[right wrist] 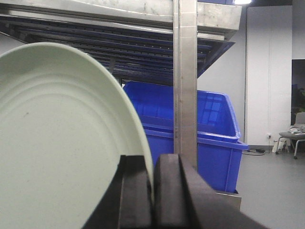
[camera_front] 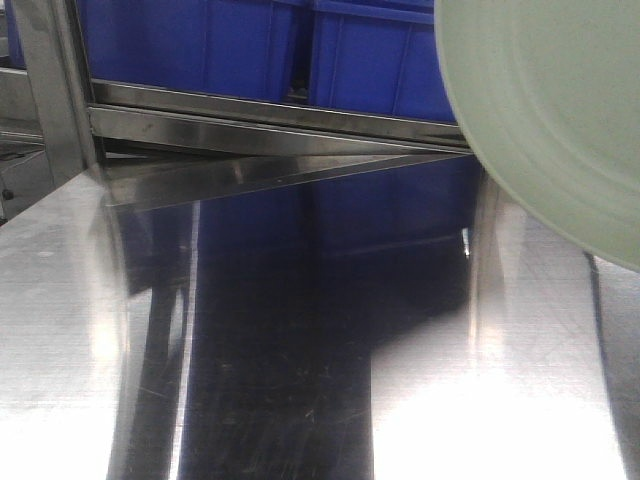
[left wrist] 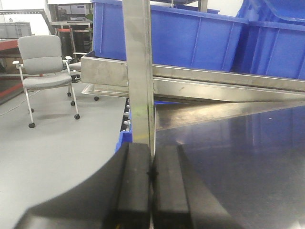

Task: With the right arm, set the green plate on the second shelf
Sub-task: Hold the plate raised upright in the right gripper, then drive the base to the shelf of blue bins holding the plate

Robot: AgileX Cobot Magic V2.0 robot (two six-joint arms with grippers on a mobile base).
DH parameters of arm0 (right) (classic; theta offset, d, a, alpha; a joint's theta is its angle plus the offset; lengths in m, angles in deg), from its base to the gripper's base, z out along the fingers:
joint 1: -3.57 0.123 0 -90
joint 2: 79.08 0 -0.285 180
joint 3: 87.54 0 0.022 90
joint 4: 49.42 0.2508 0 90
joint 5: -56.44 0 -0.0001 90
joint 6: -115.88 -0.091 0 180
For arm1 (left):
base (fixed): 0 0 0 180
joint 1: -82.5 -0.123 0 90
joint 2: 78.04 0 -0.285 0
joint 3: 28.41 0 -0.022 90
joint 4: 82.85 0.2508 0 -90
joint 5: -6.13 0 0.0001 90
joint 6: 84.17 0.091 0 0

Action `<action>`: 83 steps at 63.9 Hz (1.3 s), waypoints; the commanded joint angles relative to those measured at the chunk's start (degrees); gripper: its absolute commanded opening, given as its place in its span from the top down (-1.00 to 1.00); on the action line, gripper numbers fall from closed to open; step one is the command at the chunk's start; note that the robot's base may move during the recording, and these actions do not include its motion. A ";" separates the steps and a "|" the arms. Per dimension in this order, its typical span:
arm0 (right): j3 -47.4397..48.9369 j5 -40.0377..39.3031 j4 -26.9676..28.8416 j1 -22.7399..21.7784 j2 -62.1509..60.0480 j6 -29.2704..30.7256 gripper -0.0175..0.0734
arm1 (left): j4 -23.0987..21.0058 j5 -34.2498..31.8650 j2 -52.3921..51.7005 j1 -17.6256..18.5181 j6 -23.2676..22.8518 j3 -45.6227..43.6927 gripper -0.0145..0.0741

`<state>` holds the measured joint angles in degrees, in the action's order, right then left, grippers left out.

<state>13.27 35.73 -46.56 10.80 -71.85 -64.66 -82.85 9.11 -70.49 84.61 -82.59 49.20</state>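
Note:
The pale green plate (camera_front: 560, 110) hangs tilted in the upper right of the front view, above the shiny steel shelf surface (camera_front: 300, 380). In the right wrist view the plate (right wrist: 62, 143) fills the left half, and my right gripper (right wrist: 152, 164) is shut on its rim, held on edge in front of a steel upright (right wrist: 185, 81). My left gripper (left wrist: 151, 162) is shut and empty, low beside a steel post (left wrist: 138, 71) at the shelf's left edge. Neither gripper shows in the front view.
Blue plastic bins (camera_front: 260, 45) sit on the steel shelf rail (camera_front: 280, 115) behind the surface; another blue bin (right wrist: 205, 133) stands past the upright. A grey office chair (left wrist: 45, 67) stands on the floor at left. Shelf slats (right wrist: 119, 28) run overhead.

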 commanded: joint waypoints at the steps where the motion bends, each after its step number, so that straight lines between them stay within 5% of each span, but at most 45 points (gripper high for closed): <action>1: 1.48 -6.32 0.50 -0.38 -1.12 0.02 0.49 | 0.00 -4.58 -0.92 0.20 -0.09 2.27 0.38; 83: 1.48 -6.32 0.50 -0.38 -1.12 0.02 0.49 | 0.00 -4.58 -0.92 0.20 -0.09 2.27 0.38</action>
<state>13.27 35.68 -46.56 10.80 -71.85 -64.66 -82.85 9.11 -70.49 84.61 -82.59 49.20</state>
